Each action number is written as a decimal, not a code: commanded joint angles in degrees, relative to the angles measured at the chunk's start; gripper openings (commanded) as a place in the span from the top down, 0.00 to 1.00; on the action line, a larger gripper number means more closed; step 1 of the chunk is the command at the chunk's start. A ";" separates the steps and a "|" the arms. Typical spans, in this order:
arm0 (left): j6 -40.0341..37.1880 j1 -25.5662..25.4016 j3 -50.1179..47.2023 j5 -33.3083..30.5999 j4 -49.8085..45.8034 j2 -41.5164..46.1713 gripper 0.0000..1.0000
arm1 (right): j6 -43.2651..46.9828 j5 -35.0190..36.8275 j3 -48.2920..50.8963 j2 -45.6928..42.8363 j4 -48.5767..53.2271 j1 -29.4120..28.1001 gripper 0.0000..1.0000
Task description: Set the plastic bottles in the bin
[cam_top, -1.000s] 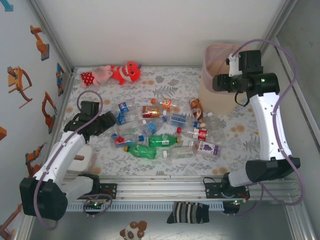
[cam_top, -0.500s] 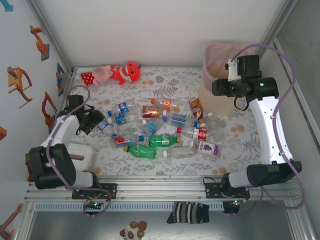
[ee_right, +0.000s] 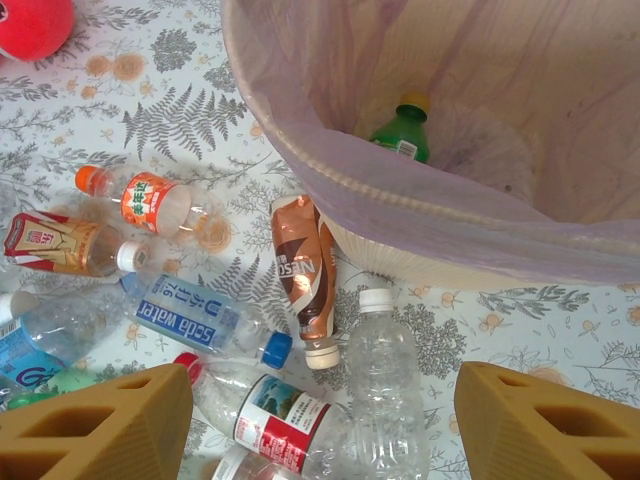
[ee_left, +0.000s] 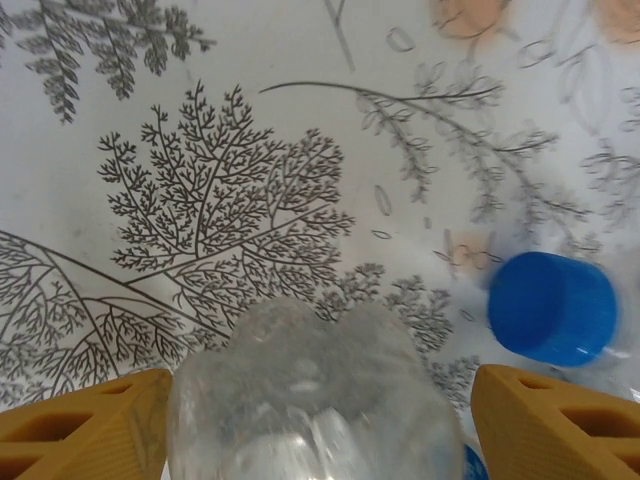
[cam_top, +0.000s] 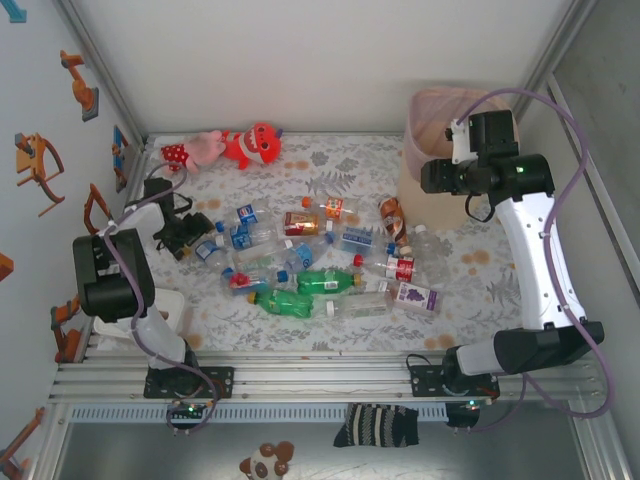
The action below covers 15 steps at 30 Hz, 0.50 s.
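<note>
top external: left gripper has swung leftward.

1. Left end effector has dropped low beside the bottle cluster, and its jaws have widened.
2. One clear bottle sits between its open jaws.
3. Right end effector has stayed almost still beside the bin.

top: overhead, whole table | left wrist: close, downward | right wrist: higher, downward; shares bin with top
</note>
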<state>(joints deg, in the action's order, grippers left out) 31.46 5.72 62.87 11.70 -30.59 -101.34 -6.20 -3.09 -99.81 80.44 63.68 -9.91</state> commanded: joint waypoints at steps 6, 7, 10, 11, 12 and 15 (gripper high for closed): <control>-0.67 0.27 1.22 0.63 0.20 -1.60 0.34 | -0.54 1.77 -1.19 -1.03 0.98 -0.71 0.31; -0.62 0.27 1.06 0.67 0.18 -1.49 0.36 | -0.53 1.94 -1.20 -1.15 0.85 -0.72 0.31; -0.75 0.31 0.92 0.60 -0.06 -0.71 0.40 | -0.55 2.13 -1.43 -1.40 0.84 -0.81 0.31; -0.79 0.33 0.89 0.53 -0.21 -0.38 0.41 | -0.49 2.13 -1.52 -1.52 0.87 -0.87 0.31; -0.84 0.26 0.93 0.39 -0.38 0.09 0.42 | -0.62 2.20 -1.53 -1.60 0.82 -1.01 0.31; -1.03 0.27 1.20 -0.05 -1.67 2.20 0.42 | -0.93 2.22 -1.95 -1.82 0.75 -1.18 0.32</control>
<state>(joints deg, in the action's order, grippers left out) 31.22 5.72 62.92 11.77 -30.44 -102.19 -6.22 -1.83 -99.88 80.42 63.68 -10.44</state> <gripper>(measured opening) 0.589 0.686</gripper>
